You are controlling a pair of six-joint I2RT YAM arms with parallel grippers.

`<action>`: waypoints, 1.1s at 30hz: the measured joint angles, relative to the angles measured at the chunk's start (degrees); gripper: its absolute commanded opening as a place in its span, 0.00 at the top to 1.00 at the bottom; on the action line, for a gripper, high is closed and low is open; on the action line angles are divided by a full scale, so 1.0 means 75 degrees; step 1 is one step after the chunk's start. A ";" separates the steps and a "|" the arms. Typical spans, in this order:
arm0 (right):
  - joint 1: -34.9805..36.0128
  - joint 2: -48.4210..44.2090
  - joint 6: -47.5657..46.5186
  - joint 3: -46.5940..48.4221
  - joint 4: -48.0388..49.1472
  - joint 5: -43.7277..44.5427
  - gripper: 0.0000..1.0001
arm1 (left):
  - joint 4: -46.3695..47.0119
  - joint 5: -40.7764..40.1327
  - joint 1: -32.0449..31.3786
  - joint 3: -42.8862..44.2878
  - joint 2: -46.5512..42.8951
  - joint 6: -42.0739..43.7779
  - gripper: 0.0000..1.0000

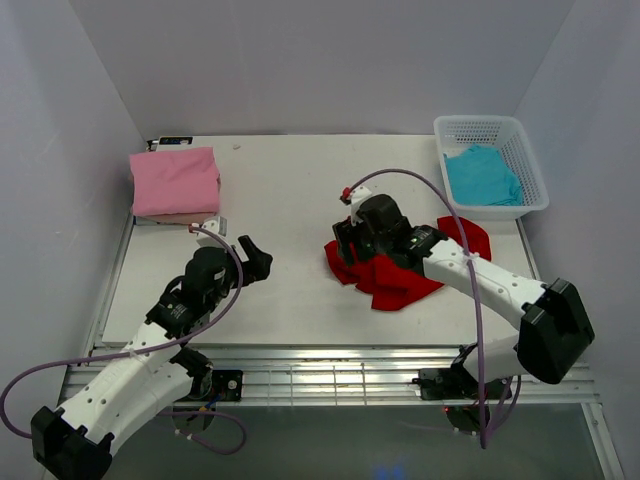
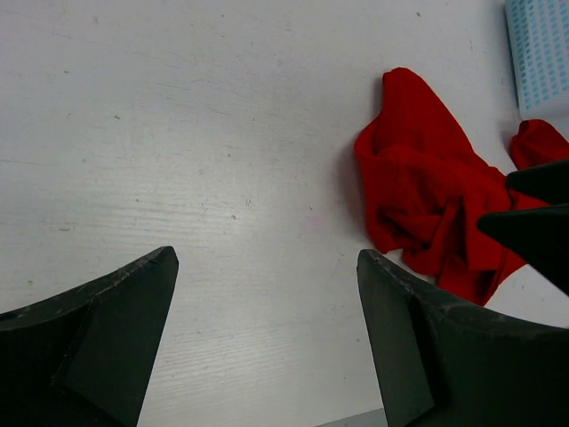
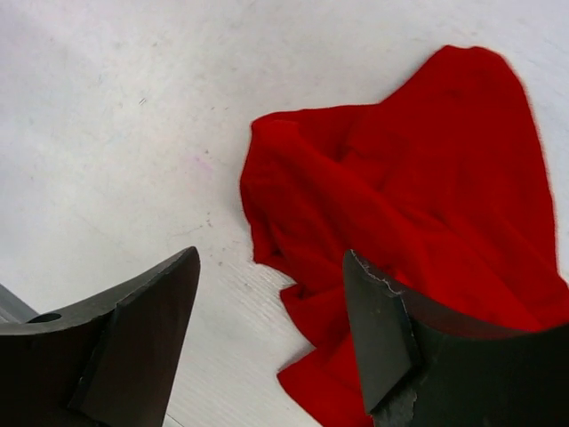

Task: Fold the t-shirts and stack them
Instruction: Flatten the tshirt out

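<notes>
Overhead view of a white tabletop [image 1: 290, 200] with two robot arms reaching in from the near edge. A bright red t-shirt [image 1: 400, 285] lies crumpled in a loose heap on the tabletop, right of centre and unfolded. The right gripper [image 1: 347, 245] hangs over the left edge of that heap. In its wrist view the right gripper [image 3: 271, 258] has its two black fingers [image 3: 133, 338] spread apart, gripping nothing. The red t-shirt [image 3: 400, 196] spreads below and to the right of them.

The left gripper [image 1: 255, 260] is left of centre, apart from the red cloth. In its own view the left gripper [image 2: 267, 258] also has its fingers wide apart above bare tabletop, with the red t-shirt [image 2: 418, 196] lying off to the right.

At the far left corner a pink t-shirt [image 1: 175, 180] sits folded into a neat square, with a thin beige t-shirt [image 1: 160, 214] edge showing beneath it. At the far right a white lattice basket [image 1: 490, 125] holds a turquoise t-shirt [image 1: 482, 175].
</notes>
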 measured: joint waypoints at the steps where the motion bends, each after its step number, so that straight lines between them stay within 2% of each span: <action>1: 0.0172 0.0233 -0.0038 0.0061 0.0055 0.0000 0.29 | 0.0093 0.0064 0.0000 -0.0006 0.0003 0.0044 0.08; 8: 0.0982 0.1472 -0.0108 0.0315 0.0265 0.0376 0.28 | 0.0493 0.0254 0.0000 -0.0064 -0.0006 0.0248 0.08; 21: 0.1169 0.2734 -0.0163 0.0965 0.0484 0.1472 0.28 | 0.0670 0.0277 0.0000 -0.0332 -0.0533 0.0428 0.07; 24: 0.1174 0.2903 -0.0192 0.1043 0.0621 0.1693 0.31 | 0.0670 0.0280 0.0000 -0.0350 -0.0533 0.0434 0.07; 25: 0.1174 0.2952 -0.0207 0.1078 0.0647 0.1754 0.44 | 0.0670 0.0280 0.0000 -0.0350 -0.0533 0.0440 0.07; 27: 0.1174 0.3133 -0.0268 0.1166 0.0670 0.1883 0.63 | 0.0673 0.0280 0.0000 -0.0350 -0.0539 0.0449 0.07; 28: 0.1174 0.3217 -0.0283 0.1195 0.0688 0.1941 0.85 | 0.0670 0.0280 0.0000 -0.0350 -0.0542 0.0452 0.07; 29: 0.1174 0.3276 -0.0338 0.1207 0.0694 0.1993 0.92 | 0.0670 0.0283 -0.0003 -0.0350 -0.0545 0.0452 0.07; 33: 0.1174 0.3506 -0.0277 0.1247 0.0682 0.2139 0.92 | 0.0670 0.0291 0.0000 -0.0350 -0.0606 0.0455 0.07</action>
